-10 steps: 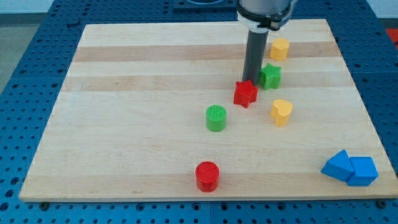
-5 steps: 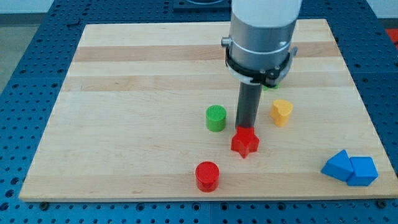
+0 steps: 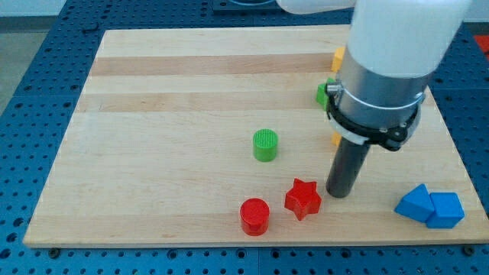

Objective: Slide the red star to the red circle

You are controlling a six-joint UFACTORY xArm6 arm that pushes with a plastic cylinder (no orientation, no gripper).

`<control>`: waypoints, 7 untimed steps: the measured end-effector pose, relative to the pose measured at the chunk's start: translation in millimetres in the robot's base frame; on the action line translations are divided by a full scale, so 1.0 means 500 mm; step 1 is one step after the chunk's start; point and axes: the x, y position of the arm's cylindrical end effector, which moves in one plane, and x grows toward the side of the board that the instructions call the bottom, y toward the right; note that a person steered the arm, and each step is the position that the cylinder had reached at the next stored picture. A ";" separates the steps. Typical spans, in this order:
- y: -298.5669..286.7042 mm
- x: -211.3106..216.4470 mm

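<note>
- My tip (image 3: 340, 194), the lower end of the dark rod, sits on the desk (image 3: 168, 168) just at 3 o'clock of the red star (image 3: 303, 199); I cannot tell whether they touch
- There is no claw on this arm, only the rod, so nothing is grasped or clenched
- The red star lies near the desk's 6 o'clock edge, with the red circle (image 3: 254, 216) just beside it at about 8 o'clock, a narrow gap between them
- The green cylinder (image 3: 265, 145) stands apart at about 11 o'clock of the star
- Two blue blocks (image 3: 429, 207) sit touching each other at 3 o'clock of my tip, by the desk's lower right corner; their shapes are hard to make out
- The arm's big grey and white body covers much of the right side; a green block (image 3: 323, 92) and two bits of yellow, one (image 3: 337, 57) higher and one (image 3: 335, 139) lower, peep out at its left edge
</note>
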 end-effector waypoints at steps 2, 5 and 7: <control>-0.062 0.007; -0.076 0.064; -0.043 0.063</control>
